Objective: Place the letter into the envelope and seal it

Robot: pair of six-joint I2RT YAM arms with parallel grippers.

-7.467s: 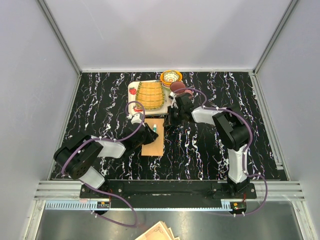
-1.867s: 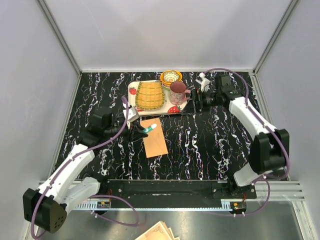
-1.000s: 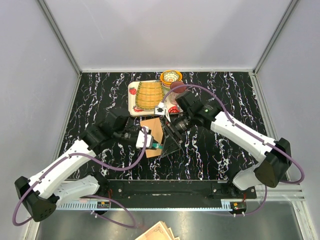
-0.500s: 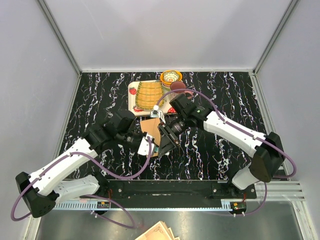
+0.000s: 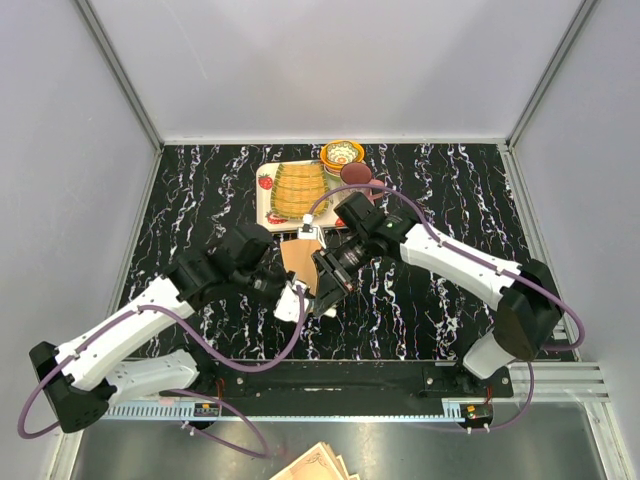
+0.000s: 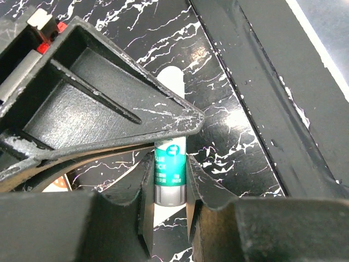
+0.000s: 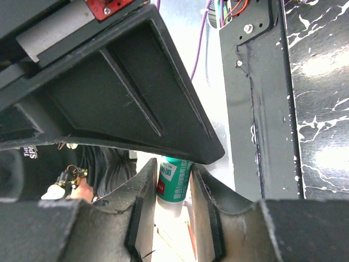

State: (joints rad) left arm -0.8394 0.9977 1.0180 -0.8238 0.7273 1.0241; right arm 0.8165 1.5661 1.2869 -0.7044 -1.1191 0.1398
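The orange-tan envelope [image 5: 294, 254] lies flat on the black marbled table, partly covered by both arms meeting over it. My left gripper [image 5: 300, 292] [image 6: 169, 164] is shut on a green-and-white glue stick [image 6: 169, 173], gripping its lower body. My right gripper [image 5: 323, 278] [image 7: 174, 176] faces it, and its fingers press the other end of the same glue stick [image 7: 175, 183]. In the left wrist view a right finger [image 6: 98, 109] crosses just above the stick. The letter is out of view.
Behind the envelope is a tray [image 5: 263, 183] carrying a yellow woven piece [image 5: 300, 190], with a patterned bowl [image 5: 342, 153] and a dark red mug [image 5: 358, 175] beside it. A stack of ornate-edged paper [image 5: 315, 465] lies below the table's near rail.
My right gripper has moved in towards the left one and its jaws have opened, then closed onto the glue stick. The left gripper has kept its grip and moved well up and across.
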